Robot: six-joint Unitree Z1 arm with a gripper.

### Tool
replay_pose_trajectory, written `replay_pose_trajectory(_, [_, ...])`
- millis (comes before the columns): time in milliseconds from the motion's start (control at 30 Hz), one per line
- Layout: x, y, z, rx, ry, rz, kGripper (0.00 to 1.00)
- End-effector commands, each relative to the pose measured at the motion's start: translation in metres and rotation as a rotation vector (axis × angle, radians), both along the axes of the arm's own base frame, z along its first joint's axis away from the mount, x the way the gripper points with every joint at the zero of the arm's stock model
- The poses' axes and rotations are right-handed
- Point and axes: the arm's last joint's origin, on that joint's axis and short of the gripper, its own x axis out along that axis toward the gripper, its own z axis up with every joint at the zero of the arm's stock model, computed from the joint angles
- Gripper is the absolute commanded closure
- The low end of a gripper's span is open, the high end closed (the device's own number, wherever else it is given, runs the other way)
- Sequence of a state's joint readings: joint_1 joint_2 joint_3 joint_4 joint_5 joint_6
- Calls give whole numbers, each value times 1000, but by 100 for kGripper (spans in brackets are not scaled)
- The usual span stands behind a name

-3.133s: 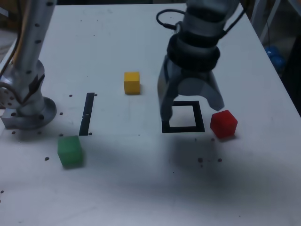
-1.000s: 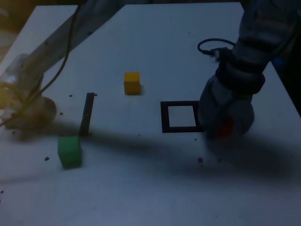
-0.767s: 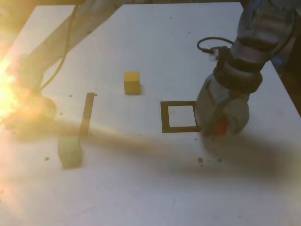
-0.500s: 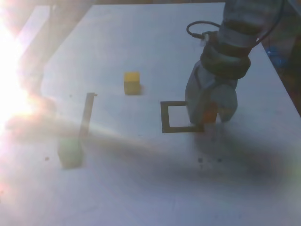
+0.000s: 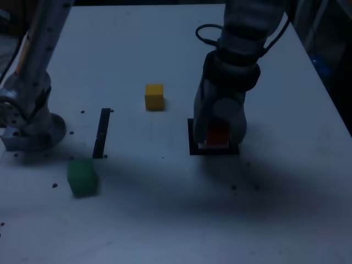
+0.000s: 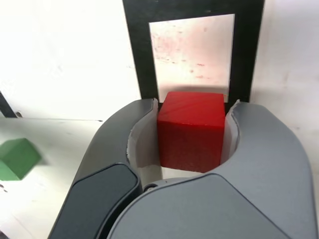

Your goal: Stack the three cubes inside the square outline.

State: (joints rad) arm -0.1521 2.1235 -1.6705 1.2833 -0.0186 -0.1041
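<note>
My gripper (image 5: 218,135) (image 6: 192,132) is shut on the red cube (image 6: 191,129) (image 5: 219,133), which fills the space between the two grey fingers. It hangs over the square outline (image 5: 192,147) (image 6: 192,47), whose white centre shows just beyond the cube in the wrist view. I cannot tell whether the cube touches the table. The yellow cube (image 5: 154,96) sits on the table, toward the exterior view's left of the outline. The green cube (image 5: 82,176) (image 6: 17,158) rests near the front, at the exterior view's left.
A narrow black strip (image 5: 102,132) lies on the white table (image 5: 165,209) between the green and yellow cubes. The arm's base (image 5: 30,124) stands at the exterior view's left edge. The table's edge runs along the exterior view's right.
The gripper closed on the red cube at the exterior view's right of the outline, then carried it leftward over the outline. The yellow and green cubes have not moved.
</note>
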Motion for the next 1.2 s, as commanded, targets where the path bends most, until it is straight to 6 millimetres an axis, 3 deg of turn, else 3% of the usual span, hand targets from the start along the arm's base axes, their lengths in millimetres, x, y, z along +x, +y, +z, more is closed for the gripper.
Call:
replay_pose_trajectory(0, [-4,1,1,-1,-6,-10,67])
replay_pose_trajectory(833, [0,27,-24,-4,7,-37,65])
replay_pose_trajectory(900, [-1,28,-26,-6,8,-33,54])
replay_pose_trajectory(1067, [-3,29,-30,-15,6,-29,7])
replay_pose_trajectory(1167, [-4,29,-29,-17,2,-28,0])
